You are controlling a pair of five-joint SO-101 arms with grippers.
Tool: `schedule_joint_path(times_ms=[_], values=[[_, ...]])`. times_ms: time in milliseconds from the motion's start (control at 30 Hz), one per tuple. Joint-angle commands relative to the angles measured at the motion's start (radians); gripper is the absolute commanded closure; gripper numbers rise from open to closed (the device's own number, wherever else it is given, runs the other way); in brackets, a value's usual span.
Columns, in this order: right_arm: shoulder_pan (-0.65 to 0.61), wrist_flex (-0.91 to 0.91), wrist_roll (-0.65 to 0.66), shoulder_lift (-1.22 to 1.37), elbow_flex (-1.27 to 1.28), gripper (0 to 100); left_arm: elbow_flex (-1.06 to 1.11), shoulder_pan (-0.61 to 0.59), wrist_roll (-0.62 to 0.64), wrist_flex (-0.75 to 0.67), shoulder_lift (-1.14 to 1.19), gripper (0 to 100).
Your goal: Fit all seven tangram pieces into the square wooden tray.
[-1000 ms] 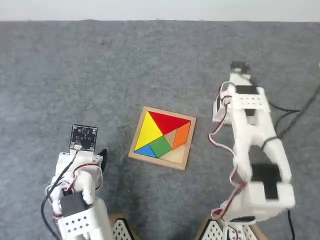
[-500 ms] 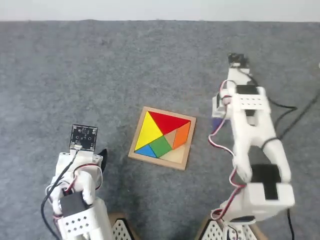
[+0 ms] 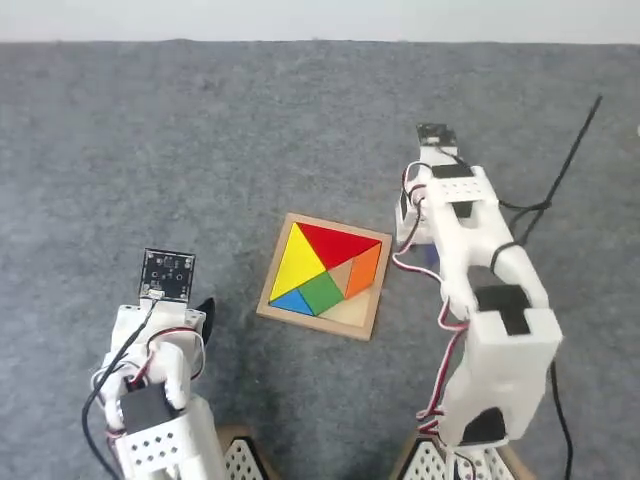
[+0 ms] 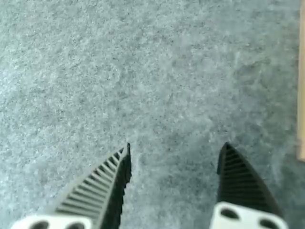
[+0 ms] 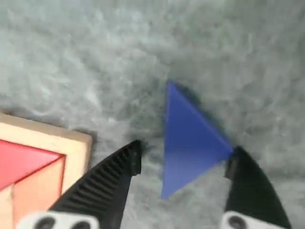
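Shows the right end effector (image 5: 186,148), wide open and empty, straddling the blue triangle (image 5: 188,136) flat on the table (image 5: 238,57), long edge pointing away from the wrist, tray (image 5: 71,138) just outside one finger.

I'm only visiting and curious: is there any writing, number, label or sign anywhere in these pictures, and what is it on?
No text can be read here.
On the small black board atop the left arm: tiny pale marks, too small to read.
On the wooden tray, its coloured pieces and the blue triangle: no print at all.
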Motion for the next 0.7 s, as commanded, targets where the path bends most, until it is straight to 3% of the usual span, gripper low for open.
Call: schedule_joint_path(times_ms=[0, 67, 500, 667], values=[[0.012, 0.064, -0.006, 0.019, -0.075, 83.8, -0.007, 0.0, -0.011, -0.003, 0.005, 72], [0.012, 0.077, -0.008, 0.024, -0.08, 90.8, -0.007, 0.0, -0.011, -0.003, 0.005, 72], [0.015, 0.101, 0.005, -0.067, -0.084, 90.0, -0.007, 0.0, -0.011, -0.003, 0.005, 72], [0.013, 0.094, 0.143, -0.177, -0.084, 89.9, -0.007, 0.0, -0.011, -0.003, 0.005, 72]])
